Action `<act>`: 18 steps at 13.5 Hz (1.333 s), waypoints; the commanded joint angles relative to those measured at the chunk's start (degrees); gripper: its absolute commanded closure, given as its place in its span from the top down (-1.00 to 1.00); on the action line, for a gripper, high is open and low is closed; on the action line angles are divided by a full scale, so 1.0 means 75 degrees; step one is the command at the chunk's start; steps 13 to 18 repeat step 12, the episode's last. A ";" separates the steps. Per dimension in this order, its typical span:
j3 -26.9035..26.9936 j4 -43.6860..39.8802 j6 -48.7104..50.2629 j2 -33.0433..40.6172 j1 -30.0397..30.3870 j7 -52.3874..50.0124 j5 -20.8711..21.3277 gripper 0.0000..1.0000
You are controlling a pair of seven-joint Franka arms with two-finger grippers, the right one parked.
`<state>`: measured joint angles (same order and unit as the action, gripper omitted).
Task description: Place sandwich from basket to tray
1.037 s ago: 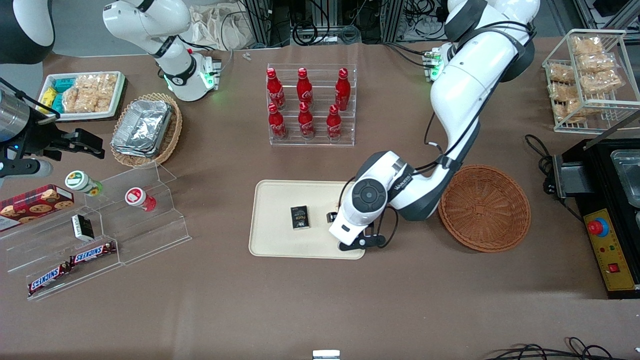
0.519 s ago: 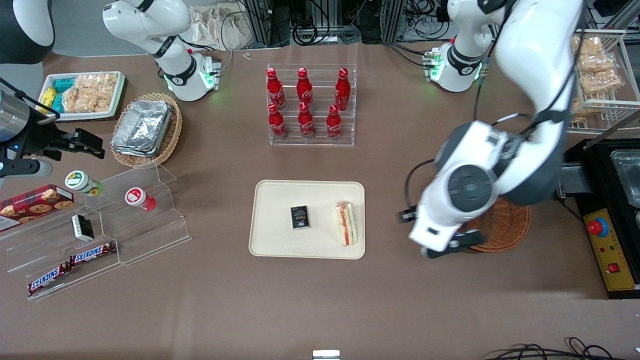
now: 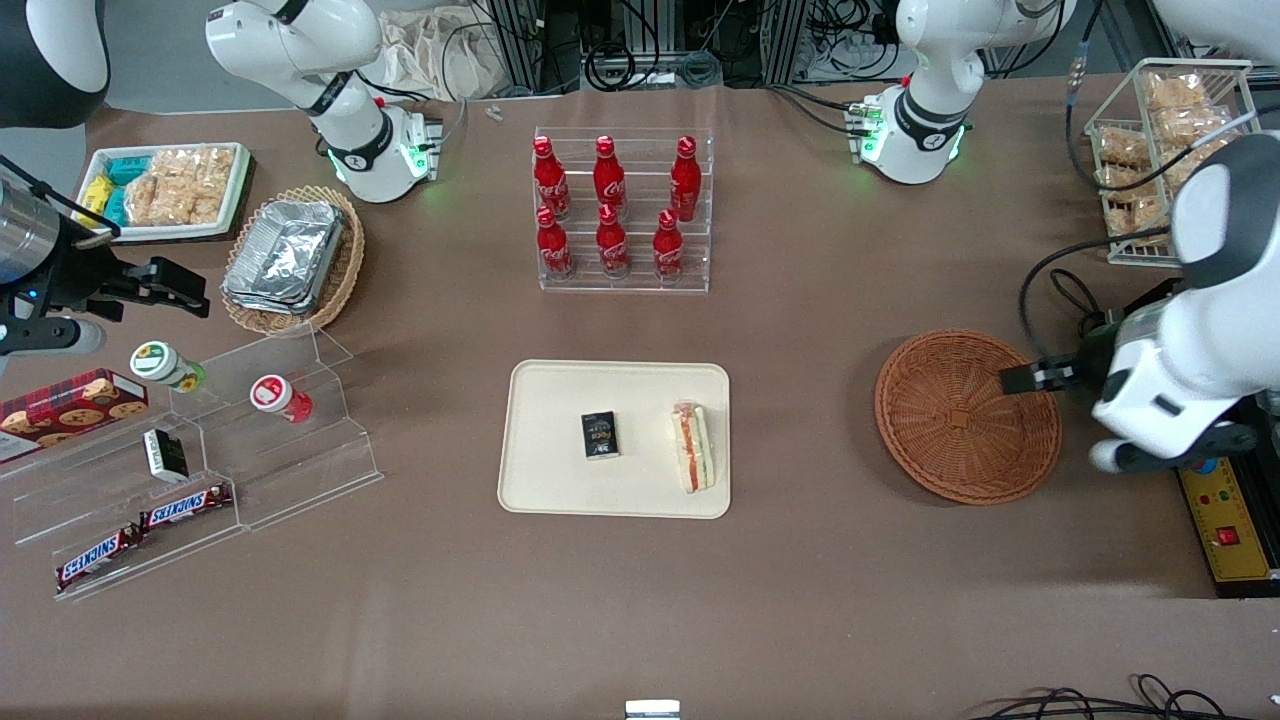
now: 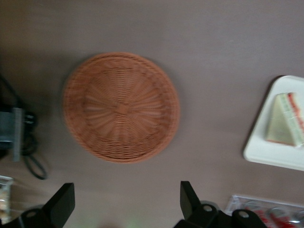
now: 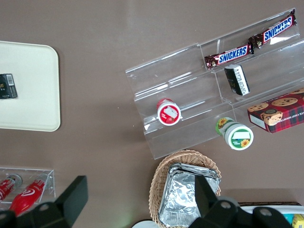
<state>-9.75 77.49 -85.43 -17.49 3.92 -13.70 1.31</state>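
Gripper hangs with its fingers spread wide and nothing between them, up over the working arm's end of the table, just past the basket's edge toward the black control box. The basket sits bare on the brown cloth. The sandwich lies on the tray, close to the rim nearest the basket, with a small black box beside it toward the tray's middle. Farther from the front camera than the tray stands a clear rack of red bottles. Toward the parked arm's end are a tan basket of foil containers, a white tray of snacks, and a clear stepped stand with Snickers bars. A wire rack of snack bags stands at the working arm's end, and cables and metal framing run along the table's edge by the arm bases. Half a second ago the arm was over the basket's edge nearest the tray; it has since swung clear to the control box side. A full second ago it covered the tray's corner where the sandwich now rests.
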 commanded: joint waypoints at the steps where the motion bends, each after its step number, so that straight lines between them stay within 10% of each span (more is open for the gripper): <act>1: 0.0490 0.1991 -0.1073 0.1391 -0.0219 0.0396 -0.0035 0.99; 6: 0.0444 0.3308 -0.2554 0.2004 -0.0265 0.0408 0.0106 0.99; 18: 0.0397 0.2023 -0.1479 0.1209 -0.0218 0.0477 0.0248 1.00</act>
